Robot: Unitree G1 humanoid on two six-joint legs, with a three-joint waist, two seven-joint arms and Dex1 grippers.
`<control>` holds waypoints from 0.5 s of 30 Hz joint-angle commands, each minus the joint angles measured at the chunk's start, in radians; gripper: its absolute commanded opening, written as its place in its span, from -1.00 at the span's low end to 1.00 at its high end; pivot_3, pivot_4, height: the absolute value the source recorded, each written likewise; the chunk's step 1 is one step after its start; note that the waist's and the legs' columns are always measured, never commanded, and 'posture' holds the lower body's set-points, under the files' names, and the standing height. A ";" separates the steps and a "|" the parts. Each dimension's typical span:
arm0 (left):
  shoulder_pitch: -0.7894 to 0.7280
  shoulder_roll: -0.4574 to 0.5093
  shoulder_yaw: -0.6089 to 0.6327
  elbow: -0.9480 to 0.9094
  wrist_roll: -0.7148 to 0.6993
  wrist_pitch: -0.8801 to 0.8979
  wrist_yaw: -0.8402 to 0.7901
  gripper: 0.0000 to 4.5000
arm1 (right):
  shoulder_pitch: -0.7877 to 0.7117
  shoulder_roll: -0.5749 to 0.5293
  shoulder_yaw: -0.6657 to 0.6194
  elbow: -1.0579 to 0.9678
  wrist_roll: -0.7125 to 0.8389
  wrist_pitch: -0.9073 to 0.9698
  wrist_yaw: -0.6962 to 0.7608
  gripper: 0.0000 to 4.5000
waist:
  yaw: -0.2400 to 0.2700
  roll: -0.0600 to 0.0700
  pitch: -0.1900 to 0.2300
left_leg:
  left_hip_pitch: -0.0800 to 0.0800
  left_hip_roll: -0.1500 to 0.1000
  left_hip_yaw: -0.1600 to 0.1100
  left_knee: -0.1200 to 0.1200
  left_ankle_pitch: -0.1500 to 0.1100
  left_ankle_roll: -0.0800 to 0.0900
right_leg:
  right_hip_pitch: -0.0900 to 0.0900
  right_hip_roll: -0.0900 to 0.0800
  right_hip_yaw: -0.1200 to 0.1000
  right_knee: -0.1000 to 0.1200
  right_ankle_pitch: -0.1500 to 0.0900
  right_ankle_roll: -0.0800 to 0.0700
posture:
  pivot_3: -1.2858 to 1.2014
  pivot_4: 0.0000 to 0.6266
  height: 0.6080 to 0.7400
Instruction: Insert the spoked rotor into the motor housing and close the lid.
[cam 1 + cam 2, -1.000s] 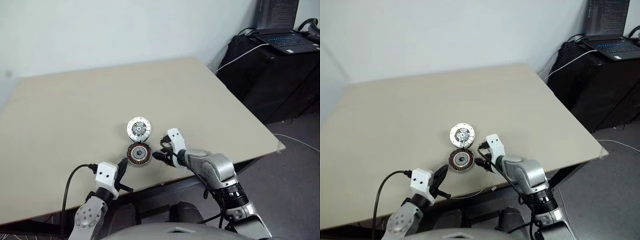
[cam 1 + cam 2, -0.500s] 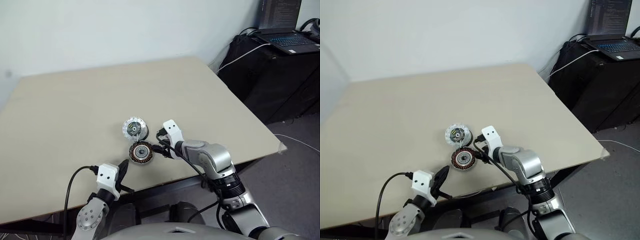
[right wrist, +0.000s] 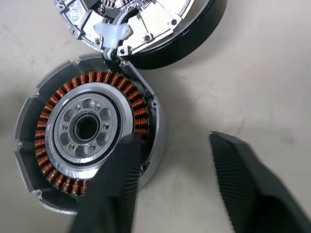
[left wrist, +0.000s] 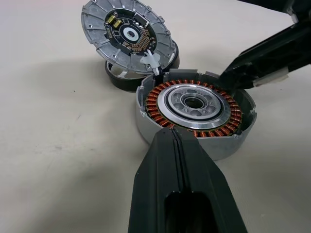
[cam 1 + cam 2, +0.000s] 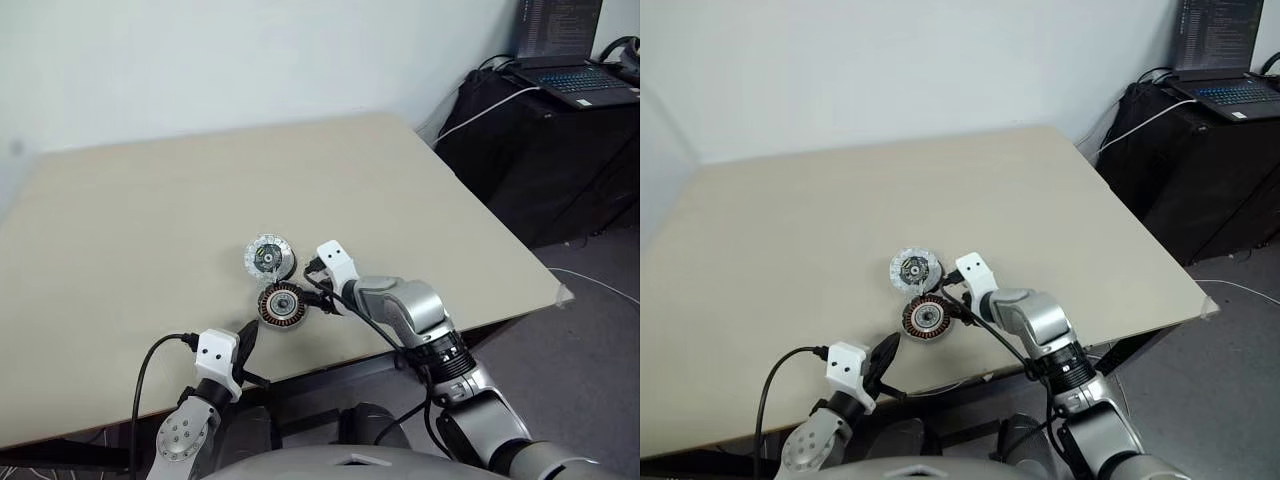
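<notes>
On the beige desk (image 5: 150,220) the motor housing (image 5: 281,305) sits near the front edge, its ring of copper windings facing up around a grey centre. Just beyond it, touching its far rim, the lid (image 5: 267,257) leans tilted on a dark ring, its segmented face with a small circuit board turned upward. The right end effector (image 3: 170,187) reaches in from the right with its fingers spread, one finger (image 3: 114,189) over the housing's rim and windings, the other (image 3: 240,179) above bare desk beside it. The left end effector (image 4: 182,189) hovers just in front of the housing, its two black fingers pressed together and holding nothing. A laptop (image 5: 565,65) stands open on dark furniture at the far right.
</notes>
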 commanded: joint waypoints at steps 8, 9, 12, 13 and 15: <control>-0.006 0.001 0.006 0.002 -0.004 -0.041 -0.006 -1.00 | -0.028 0.012 -0.005 0.017 -0.021 -0.036 0.028 -0.99 | 0.000 0.000 0.000 | 0.000 0.000 0.000 0.000 0.000 0.000 | 0.000 0.000 0.000 0.001 0.000 0.000 | 0.03 -1.00 1.00; -0.007 0.001 0.007 0.005 -0.003 -0.043 -0.006 -1.00 | -0.027 0.012 -0.006 0.013 -0.018 -0.034 0.032 -0.99 | 0.000 0.000 0.000 | 0.000 0.000 0.000 0.000 0.000 0.000 | 0.000 0.000 0.000 0.001 0.000 0.000 | 0.03 -1.00 1.00; -0.009 0.001 0.007 0.011 -0.004 -0.047 -0.008 -1.00 | -0.021 0.011 -0.012 -0.009 -0.010 -0.025 0.041 -0.99 | 0.000 0.000 0.000 | 0.000 0.000 0.000 0.000 0.000 0.000 | 0.000 0.000 0.000 0.001 0.000 0.000 | 0.03 -1.00 1.00; -0.009 0.002 0.007 0.014 -0.004 -0.049 -0.009 -1.00 | -0.019 0.010 -0.019 -0.023 -0.005 -0.020 0.042 -0.99 | 0.000 0.000 0.000 | 0.000 0.000 0.000 0.000 0.000 0.000 | 0.000 0.000 0.000 0.001 0.000 0.000 | 0.03 -1.00 1.00; -0.010 0.001 0.006 0.013 -0.003 -0.048 -0.009 -1.00 | -0.015 0.005 -0.028 -0.051 0.003 -0.006 0.045 -0.99 | 0.001 0.000 0.000 | 0.000 0.000 0.000 0.000 0.000 0.000 | 0.000 0.000 0.000 0.001 0.000 0.000 | 0.03 -1.00 1.00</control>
